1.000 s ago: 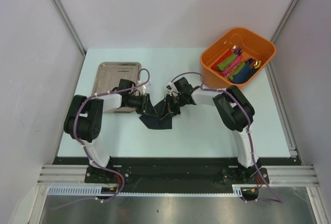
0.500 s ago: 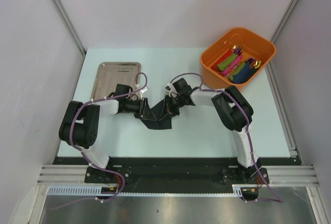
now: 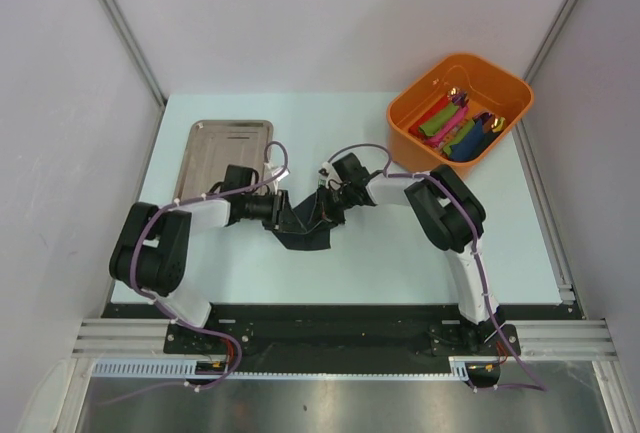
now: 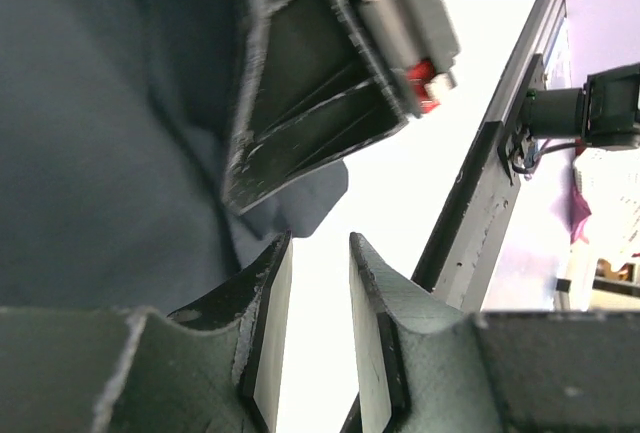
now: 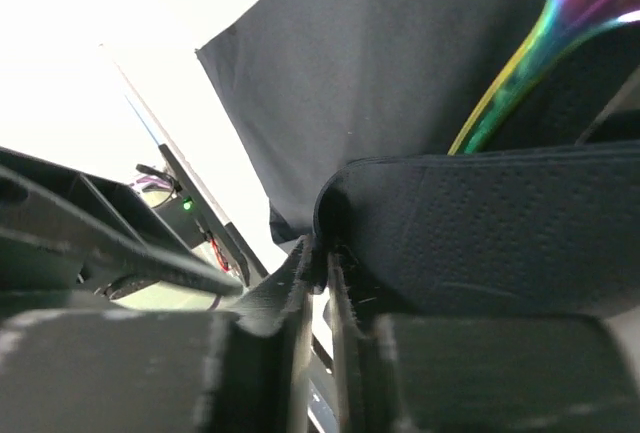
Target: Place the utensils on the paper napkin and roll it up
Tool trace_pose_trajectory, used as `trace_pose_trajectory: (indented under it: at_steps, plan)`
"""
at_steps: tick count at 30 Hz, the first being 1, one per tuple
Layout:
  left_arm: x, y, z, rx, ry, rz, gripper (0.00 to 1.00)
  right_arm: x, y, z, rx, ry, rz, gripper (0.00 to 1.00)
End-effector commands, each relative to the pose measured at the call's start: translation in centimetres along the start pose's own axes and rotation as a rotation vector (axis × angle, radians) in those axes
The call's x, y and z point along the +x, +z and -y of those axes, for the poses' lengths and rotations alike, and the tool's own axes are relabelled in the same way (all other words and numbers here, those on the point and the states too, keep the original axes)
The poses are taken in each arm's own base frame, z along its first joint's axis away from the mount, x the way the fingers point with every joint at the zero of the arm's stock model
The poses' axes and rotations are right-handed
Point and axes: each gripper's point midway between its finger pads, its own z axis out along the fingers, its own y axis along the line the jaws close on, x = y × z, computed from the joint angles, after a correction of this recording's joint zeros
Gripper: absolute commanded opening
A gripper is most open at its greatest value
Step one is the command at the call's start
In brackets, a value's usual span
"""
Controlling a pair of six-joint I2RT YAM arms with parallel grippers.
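Black matte paper napkin (image 3: pixel 305 238) lies mid-table, just right of the steel tray (image 3: pixel 225 138), w/ both grippers crowded over its far edge. Right gripper (image 5: pixel 320 248) is pinched tight on a folded lip of the napkin. An iridescent utensil (image 5: pixel 505 88) handle lies on the paper just beyond that fold, so at least one piece is on the napkin. Left gripper (image 4: pixel 318 253) sits at the napkin's left side, jaws only narrowly parted, nothing between them, bare table showing thru the gap. Judged step: rolling. To do it well, right should carry the lip over the utensil low & tight, while left pins the left end so the paper doesn't skid; thin paper may tear if yanked. Hard to tell: how many pieces are inside, no fork tines visible, & in top view the wrists hide the fold. Orange bin (image 3: pixel 470 71) of coloured rolls sits far right, well apart.
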Motion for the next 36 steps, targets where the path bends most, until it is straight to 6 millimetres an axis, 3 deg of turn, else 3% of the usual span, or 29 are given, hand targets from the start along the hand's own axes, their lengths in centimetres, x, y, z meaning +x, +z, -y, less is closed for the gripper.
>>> trace_pose_trajectory:
  at_steps: [1,4,9,13,20,23,36]
  plan:
    - [-0.9,0.2,1.5,0.018,0.084,0.029,0.34,-0.6,0.4,-1.2,-0.041,-0.030,0.010,0.26]
    - [-0.7,0.4,1.8,0.019,0.101,0.022,0.35,-0.6,0.2,-1.1,-0.040,-0.024,0.011,0.37]
    - [-0.4,0.8,2.9,0.018,0.193,0.015,0.35,-0.4,0.1,-1.2,-0.042,-0.021,0.009,0.45]
    - [-0.3,1.5,3.3,-0.017,0.273,-0.009,0.34,-0.3,0.1,-1.0,-0.040,-0.012,0.004,0.45]
    - [-1.1,1.7,1.5,-0.152,0.325,-0.024,0.25,-0.4,-0.1,-0.7,-0.033,0.003,0.009,0.46]
    - [-1.2,1.7,1.2,-0.184,0.338,-0.025,0.24,-0.4,-0.1,-0.9,-0.037,0.005,0.006,0.51]
    - [-2.0,1.9,-1.2,-0.309,0.358,-0.050,0.21,-0.2,-0.2,-1.2,-0.046,0.006,-0.002,0.52]
